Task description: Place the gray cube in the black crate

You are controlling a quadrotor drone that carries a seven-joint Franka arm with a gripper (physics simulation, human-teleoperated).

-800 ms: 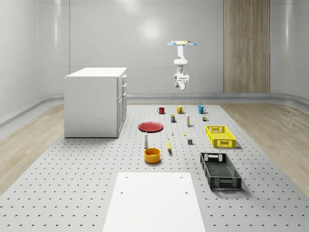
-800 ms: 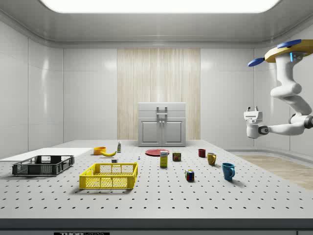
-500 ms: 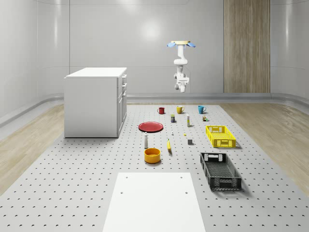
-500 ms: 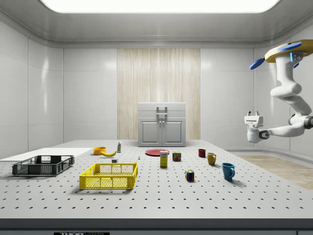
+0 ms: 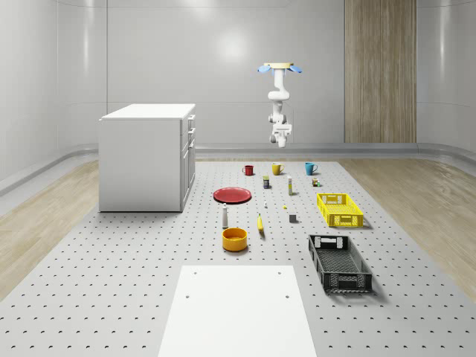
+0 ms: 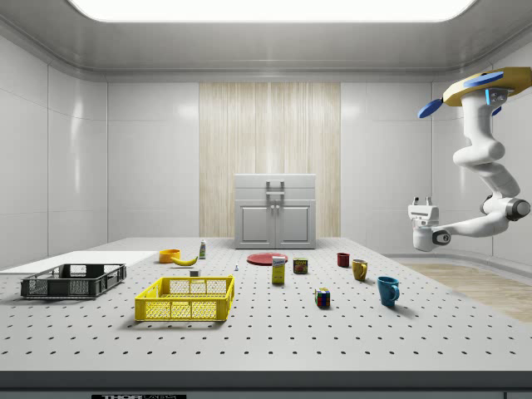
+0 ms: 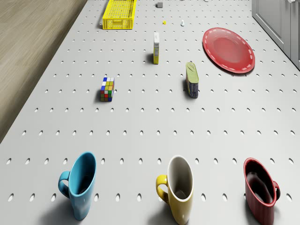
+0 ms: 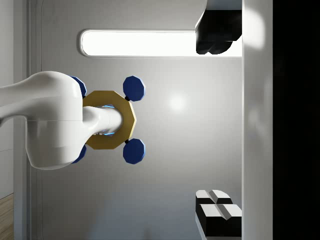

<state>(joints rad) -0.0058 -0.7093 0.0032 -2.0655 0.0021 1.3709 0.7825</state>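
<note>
Sitting alone on the bench [image 5: 111, 297], the cube [image 5: 293, 218] lies near the yellow crate's [image 5: 340, 209] 9 o'clock side in the whole-scene view, with the black crate [image 5: 339, 262] at about its 5 o'clock, apart from it. It also shows far off in the drone view [image 7: 159, 4], beside the yellow crate [image 7: 119, 13]. The drone [image 6: 486, 83] hovers high beyond the bench's far end, past the row of blue mug [image 7: 79, 184], yellow mug [image 7: 180, 188] and red mug [image 7: 260, 186]. The hand [image 6: 422, 202] hangs well clear of everything, pointing upward, its fingers [image 8: 218, 210] spread wide with nothing between them. The step is still the approach, and done well it means carrying the drone across the mugs and the red plate [image 7: 229, 49] until it is over the cube, turning the wrist to face down, then lowering with the fingers astride the cube and away from the yellow crate's wall. Compared with 0.8 s ago, the hand has tipped further upward and sits slightly lower, and the drone has tilted a little; nothing on the bench has moved.
</note>
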